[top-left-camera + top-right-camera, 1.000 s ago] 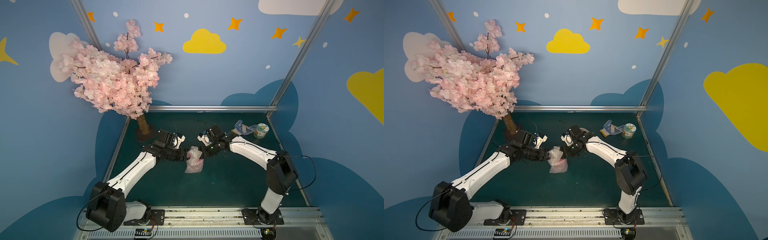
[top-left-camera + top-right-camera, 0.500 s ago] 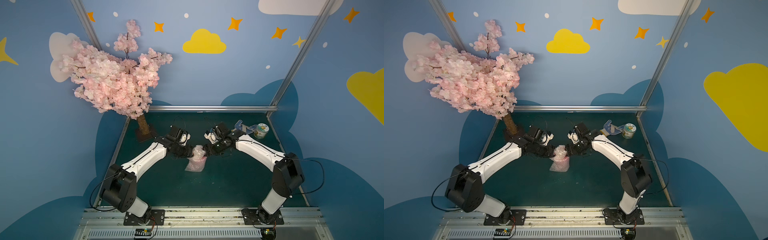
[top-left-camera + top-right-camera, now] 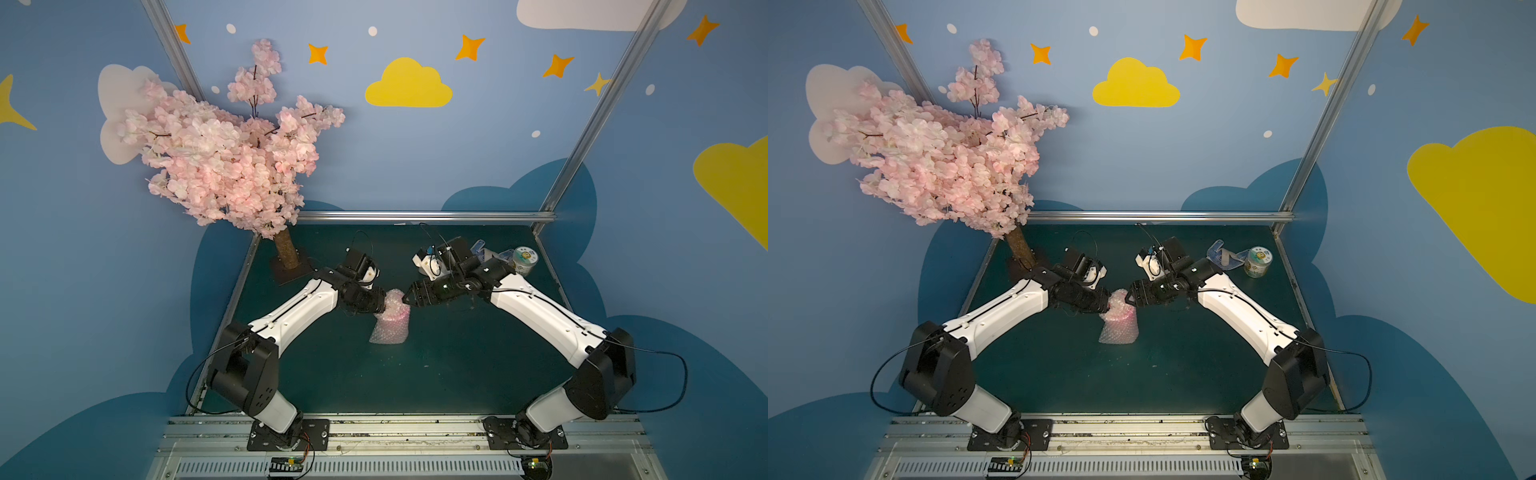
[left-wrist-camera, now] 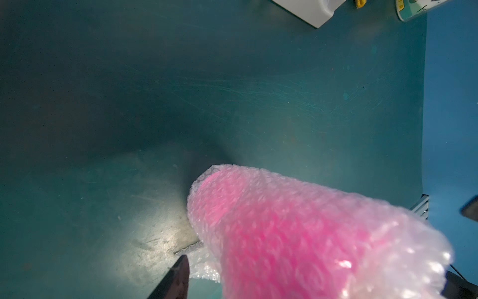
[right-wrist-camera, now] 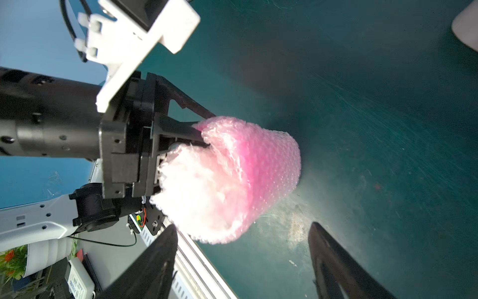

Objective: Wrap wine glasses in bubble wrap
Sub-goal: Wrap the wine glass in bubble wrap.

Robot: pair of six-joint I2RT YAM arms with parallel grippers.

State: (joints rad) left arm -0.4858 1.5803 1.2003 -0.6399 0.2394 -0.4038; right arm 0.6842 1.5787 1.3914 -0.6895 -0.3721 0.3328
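Between left gripper [image 3: 385, 306] jaws: bubble wrap [image 3: 390, 329] | right gripper [image 3: 405, 297] just beside

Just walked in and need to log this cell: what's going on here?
The robot is wrapping a pink goblet in bubble wrap. The goblet stands in the middle of the table, already covered by the wrap. The left gripper has its jaws around the bundle's bunched top; whether it is squeezing is unclear. The right gripper hangs open beside that top, holding nothing.
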